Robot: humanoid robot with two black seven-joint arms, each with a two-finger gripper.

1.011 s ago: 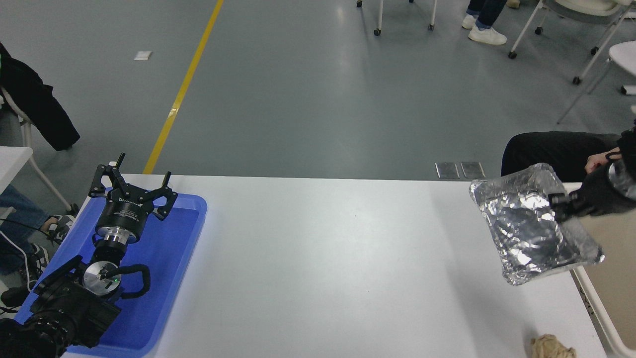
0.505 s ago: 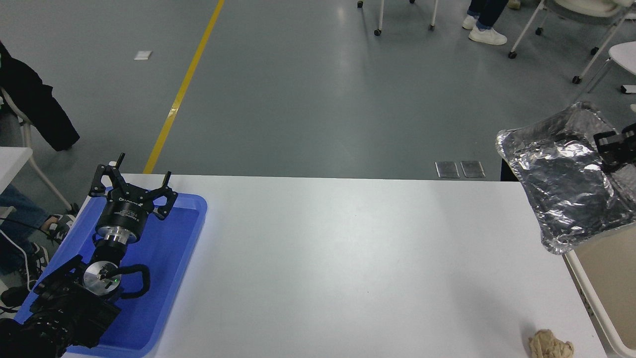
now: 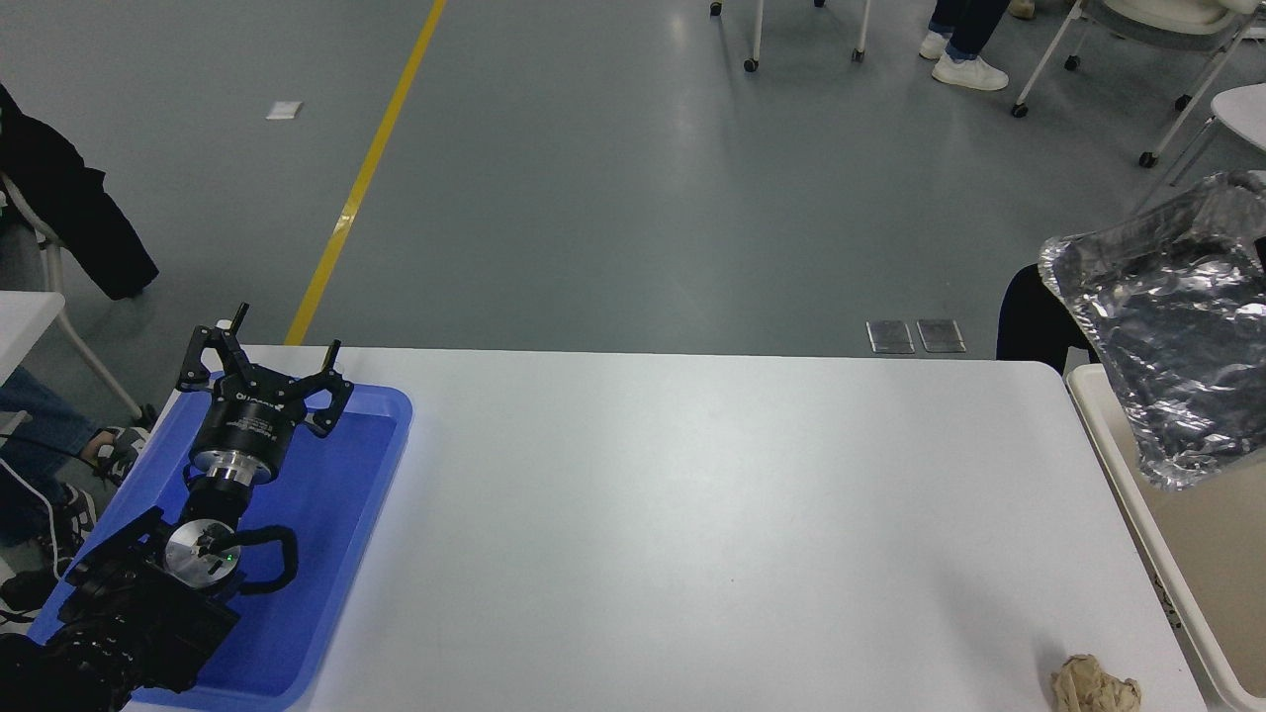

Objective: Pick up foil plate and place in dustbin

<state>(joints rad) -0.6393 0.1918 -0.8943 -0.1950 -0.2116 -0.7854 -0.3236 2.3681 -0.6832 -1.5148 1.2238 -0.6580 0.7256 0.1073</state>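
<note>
The crinkled silver foil plate [image 3: 1172,336] hangs tilted in the air at the right edge of the picture, above the far-left part of the beige dustbin [image 3: 1116,465]. The plate is cut off by the frame edge. My right gripper and arm are out of the picture, so what holds the plate is hidden. My left gripper [image 3: 262,361] is open and empty, parked over the blue tray at the lower left.
A blue plastic tray [image 3: 336,554] lies on the table's left end under my left arm. A crumpled tan paper wad [image 3: 1093,685] sits at the table's near right corner. A person in dark clothing [image 3: 1029,321] is behind the table's far right corner.
The foil plate has moved up and to the right, off the table and over the dustbin. The right gripper has left the picture. The left arm has not moved.
</note>
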